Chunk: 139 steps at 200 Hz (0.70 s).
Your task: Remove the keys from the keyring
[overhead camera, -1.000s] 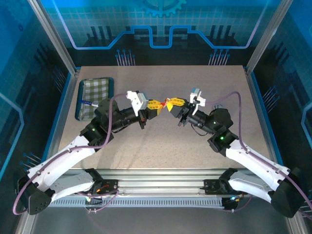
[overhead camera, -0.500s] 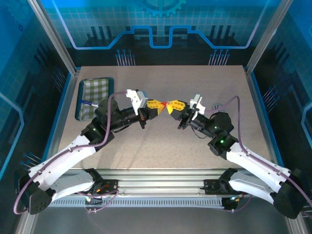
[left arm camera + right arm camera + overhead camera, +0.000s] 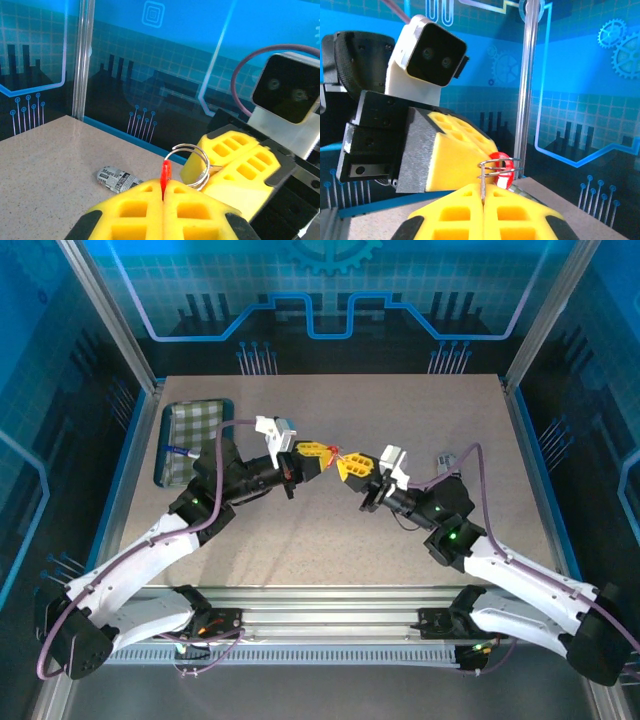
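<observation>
Two pincers, both shut tight, meet nose to nose in mid-air over the middle of the table [image 3: 300,540].

1. Left gripper [image 3: 163,189]: pads pressed together on the keyring [image 3: 165,174], a thin red loop standing edge-on out of the seam.
2. Right gripper [image 3: 482,192]: pads nipped on a silver wire coil [image 3: 206,165] that passes through the red loop.
3. Keys: from where I stand, no key hangs on that coil, only the red loop.
4. Changes over the last second: the right arm has sunk and drawn in toward the near edge, and its wrist has rolled, so it now comes at the coil from lower down. The left arm has barely shifted. Loop and coil are linked as before. I read this as a twist to work the two apart; nothing has come free yet.
5. Writing: a small crumpled wrapper [image 3: 119,179] lies on the table beyond the grippers. Its black print seems to begin "Mag", and the rest is unreadable.
6. Far left: a checked tray [image 3: 200,420] with a pen [image 3: 178,450] on it.
</observation>
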Tool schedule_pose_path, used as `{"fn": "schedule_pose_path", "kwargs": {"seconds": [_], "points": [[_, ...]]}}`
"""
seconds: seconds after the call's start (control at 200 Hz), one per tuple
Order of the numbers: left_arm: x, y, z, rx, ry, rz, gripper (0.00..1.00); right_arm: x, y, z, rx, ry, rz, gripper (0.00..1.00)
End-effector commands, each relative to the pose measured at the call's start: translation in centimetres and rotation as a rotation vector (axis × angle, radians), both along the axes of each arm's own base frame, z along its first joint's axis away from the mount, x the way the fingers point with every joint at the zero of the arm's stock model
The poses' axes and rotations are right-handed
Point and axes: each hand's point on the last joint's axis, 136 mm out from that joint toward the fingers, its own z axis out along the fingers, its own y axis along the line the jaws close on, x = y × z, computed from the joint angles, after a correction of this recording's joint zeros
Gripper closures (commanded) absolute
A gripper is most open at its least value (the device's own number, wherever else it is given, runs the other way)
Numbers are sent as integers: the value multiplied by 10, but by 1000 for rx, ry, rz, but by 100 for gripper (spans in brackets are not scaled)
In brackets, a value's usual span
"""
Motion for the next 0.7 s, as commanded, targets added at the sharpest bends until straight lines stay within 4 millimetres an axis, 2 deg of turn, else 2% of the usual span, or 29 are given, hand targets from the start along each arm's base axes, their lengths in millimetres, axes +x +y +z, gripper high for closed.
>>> {"fn": "schedule_pose_path", "kwargs": {"seconds": [0.0, 0.17, 0.255, 0.41, 0.44, 0.47, 0.495, 0.646, 0.666, 0.691], "points": [[9, 3, 6, -14, 9, 32, 100, -17, 9, 23, -59, -141, -28, 100], [7, 2, 9, -20, 9, 22, 100, -16, 21, 14, -171, -204, -104, 100], [6, 3, 10, -20, 3, 24, 100, -12, 20, 14, -214, -234, -169, 100], [5, 5, 7, -13, 11, 30, 100, -13, 20, 14, -266, -299, -185, 100], [5, 6, 6, -11, 13, 33, 92, -12, 17, 17, -257, -299, -180, 100], [7, 7, 4, -8, 20, 47, 67, -10, 13, 20, -247, -293, -170, 100], [8, 9, 2, -6, 26, 59, 55, -9, 10, 23, -236, -289, -159, 100], [9, 13, -8, 16, 35, 84, 30, -5, -10, 39, -183, -253, -55, 100], [8, 14, -8, 14, 35, 84, 22, -4, -11, 39, -186, -250, -45, 100], [6, 14, -8, 13, 31, 79, 19, -4, -11, 39, -191, -248, -28, 100]]}}
